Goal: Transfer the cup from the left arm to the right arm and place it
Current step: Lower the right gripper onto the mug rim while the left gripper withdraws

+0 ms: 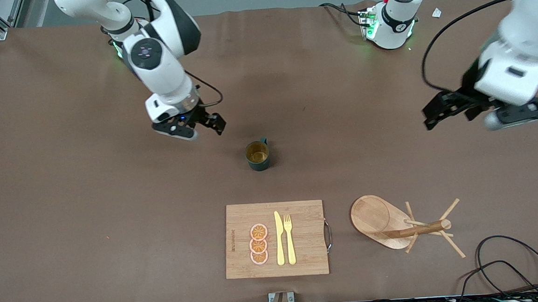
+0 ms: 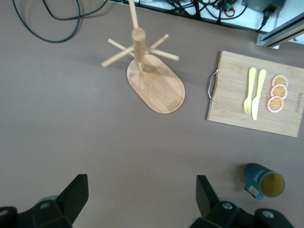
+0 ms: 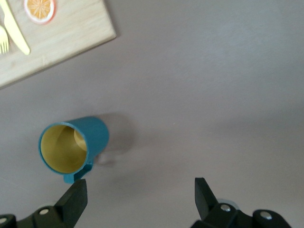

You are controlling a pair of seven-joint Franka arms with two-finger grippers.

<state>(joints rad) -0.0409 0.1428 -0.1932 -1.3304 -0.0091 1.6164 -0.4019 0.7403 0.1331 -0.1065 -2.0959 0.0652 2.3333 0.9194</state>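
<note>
The dark teal cup (image 1: pixel 257 155) with a yellow inside stands upright on the brown table, alone near the middle. It also shows in the left wrist view as cup (image 2: pixel 264 180) and in the right wrist view as cup (image 3: pixel 71 147). My right gripper (image 1: pixel 202 127) hangs open over the table, a short way from the cup toward the right arm's end. Nothing is between its fingers (image 3: pixel 140 187). My left gripper (image 1: pixel 448 109) is open and empty too (image 2: pixel 141 185). It hovers over bare table toward the left arm's end, well apart from the cup.
A wooden cutting board (image 1: pixel 301 214) lies nearer to the front camera than the cup, carrying three orange slices (image 1: pixel 259 244), a yellow knife (image 1: pixel 279 238) and a fork (image 1: pixel 290 238). Beside it toward the left arm's end stands a wooden peg mug stand (image 1: pixel 376 217). Black cables (image 1: pixel 504 258) lie at the table corner.
</note>
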